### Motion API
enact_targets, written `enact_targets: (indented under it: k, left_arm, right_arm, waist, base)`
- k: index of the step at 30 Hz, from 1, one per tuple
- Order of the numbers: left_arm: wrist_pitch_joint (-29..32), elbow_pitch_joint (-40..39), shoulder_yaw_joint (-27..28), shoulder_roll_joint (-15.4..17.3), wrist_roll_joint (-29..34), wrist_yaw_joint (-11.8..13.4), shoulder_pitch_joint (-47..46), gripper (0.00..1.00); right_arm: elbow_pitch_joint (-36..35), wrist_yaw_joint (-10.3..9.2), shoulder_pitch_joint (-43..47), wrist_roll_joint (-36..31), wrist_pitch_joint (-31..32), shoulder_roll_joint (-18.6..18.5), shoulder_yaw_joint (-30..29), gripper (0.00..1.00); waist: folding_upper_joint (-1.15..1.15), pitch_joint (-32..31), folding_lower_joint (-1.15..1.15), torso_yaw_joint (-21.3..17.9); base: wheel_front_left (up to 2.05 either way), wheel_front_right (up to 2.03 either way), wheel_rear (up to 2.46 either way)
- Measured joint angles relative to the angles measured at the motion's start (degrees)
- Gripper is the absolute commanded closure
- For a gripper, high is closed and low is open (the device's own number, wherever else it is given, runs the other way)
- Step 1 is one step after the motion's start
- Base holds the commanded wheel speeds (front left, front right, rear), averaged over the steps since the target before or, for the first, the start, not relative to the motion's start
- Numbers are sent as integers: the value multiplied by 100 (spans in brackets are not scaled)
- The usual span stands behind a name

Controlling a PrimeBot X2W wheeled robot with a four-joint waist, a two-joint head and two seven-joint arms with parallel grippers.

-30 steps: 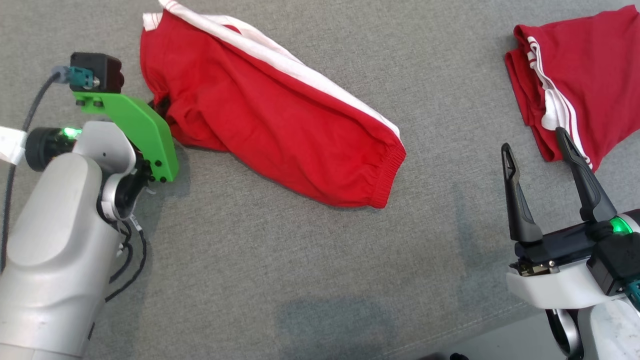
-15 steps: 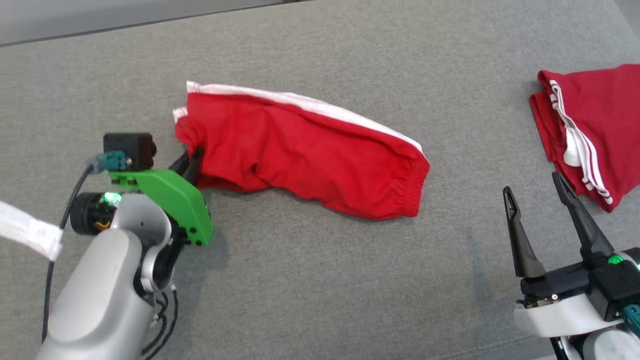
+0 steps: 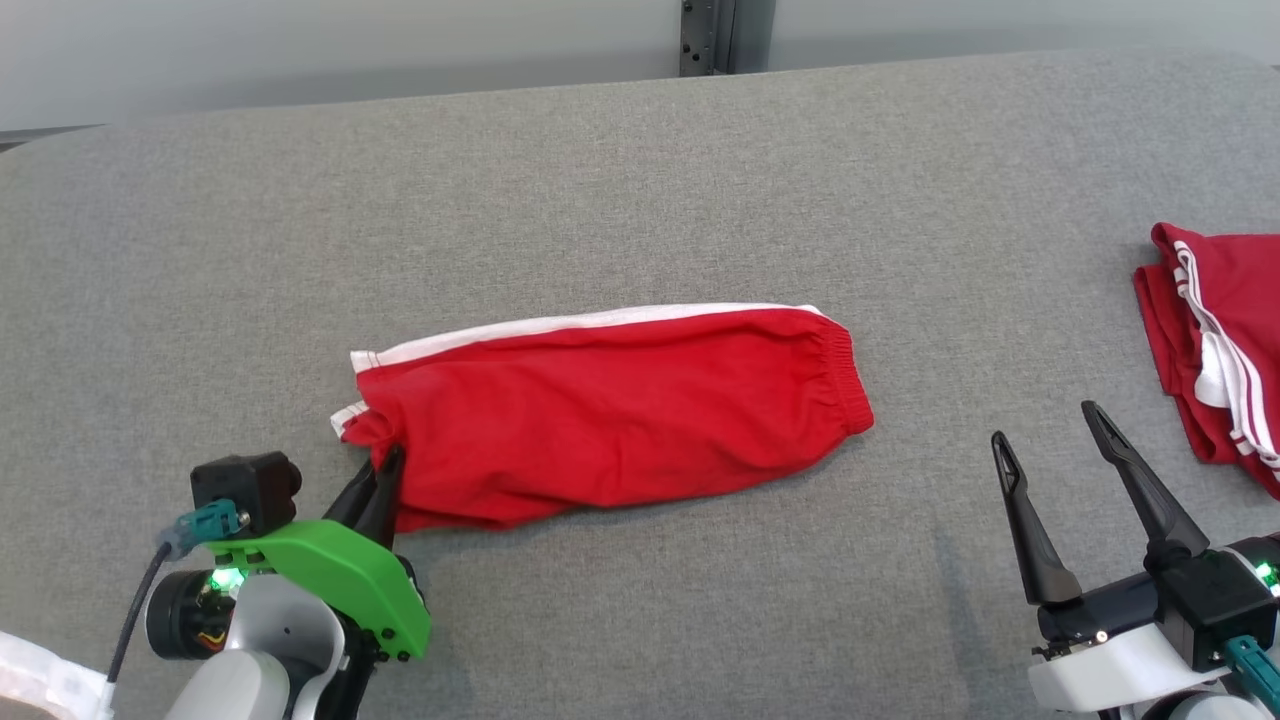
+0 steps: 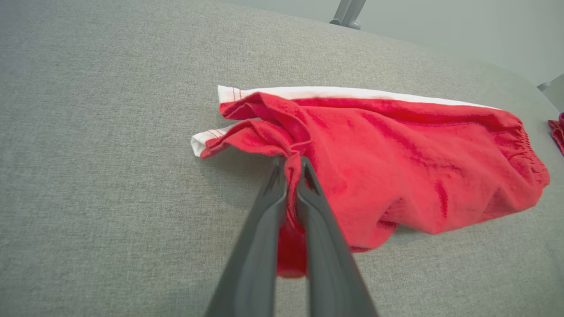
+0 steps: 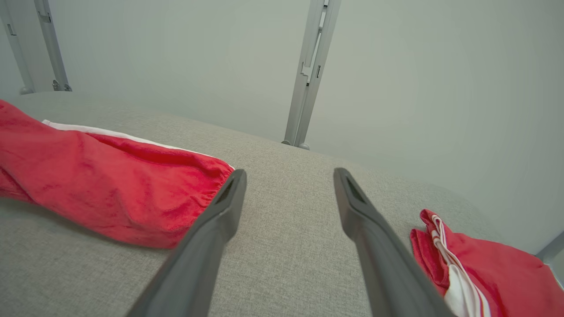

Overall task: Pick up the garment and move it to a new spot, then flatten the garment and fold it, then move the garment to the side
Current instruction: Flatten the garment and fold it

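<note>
— Where does the red garment (image 3: 620,410) lie?
— Across the middle of the head view, stretched left to right on the grey fabric surface (image 3: 640,180). A white stripe runs along its upper edge, and a gathered elastic hem is at its right end.
— And the left gripper (image 3: 385,475)?
— At the lower left of the frame. It is clenched on a bunched fold at the garment's left end, and its wrist view shows red cloth squeezed between the fingers.
— The right gripper (image 3: 1043,422)?
— At the lower right, fingers spread wide, grasping nothing and clear of the elastic hem.
— Anything else?
— A second red garment (image 3: 1215,350) with white stripes lies folded at the right edge, well apart from the first.
</note>
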Motion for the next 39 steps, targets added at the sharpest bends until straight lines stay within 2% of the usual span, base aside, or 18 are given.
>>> enact_targets:
  k: [2,3,4,5,8,13,15,18,24,30,35,39]
  left_arm:
    - [-141,42,-36,-27,35,-9,74,100]
    - [-237,64,-13,-114,-3,0,101,69]
    - [-382,81,-59,-136,80,-5,121,23]
    - [-558,105,-59,-137,179,-5,126,0]
    - [-1128,202,-1,-133,449,54,215,0]
    - [-2434,231,179,-108,1076,408,560,0]
    - [-2654,291,192,-80,1411,508,711,0]
    - [-2749,219,336,-205,1604,579,827,0]
    - [-2766,-220,795,-709,2209,400,925,0]
    - [-2766,-272,1029,-1210,2581,4,1000,0]
    - [-2766,-182,1183,-1449,2766,-339,994,0]
    - [-2766,-168,1315,-1573,2855,-491,976,0]
  right_arm:
    - [35,1,11,1,0,0,-7,0]
    - [56,1,17,9,0,0,-8,0]
    - [78,1,17,19,0,-4,-8,0]
    - [99,1,18,20,0,-21,-13,0]
    - [132,1,13,10,0,-42,-83,0]
    - [122,0,-24,36,0,32,-299,0]
    - [159,0,-129,59,0,27,-341,0]
    - [345,1,-359,229,66,65,-371,0]
    - [909,0,-1039,756,516,85,-155,0]
    - [1915,1,-1783,1250,1278,-37,475,0]
    - [2824,2,-2215,1543,1623,-27,845,0]
    - [3290,0,-2352,1697,1707,26,894,0]
  waist:
    - [0,-36,0,29]
    - [0,-46,0,39]
    - [0,-54,0,42]
    - [0,-61,0,40]
    - [0,-76,0,-1]
    - [0,-139,0,-51]
    - [0,-157,0,-59]
    - [0,-182,0,-32]
    - [0,-192,0,183]
    - [0,-137,0,484]
    - [0,-63,0,781]
    - [0,-1,0,993]
  base:
    - [0,0,0]
    - [0,0,0]
    - [0,0,0]
    - [0,0,0]
    - [0,0,0]
    - [0,0,0]
    - [0,0,0]
    - [0,0,0]
    - [0,0,0]
    - [0,0,0]
    - [0,0,0]
    - [0,0,0]
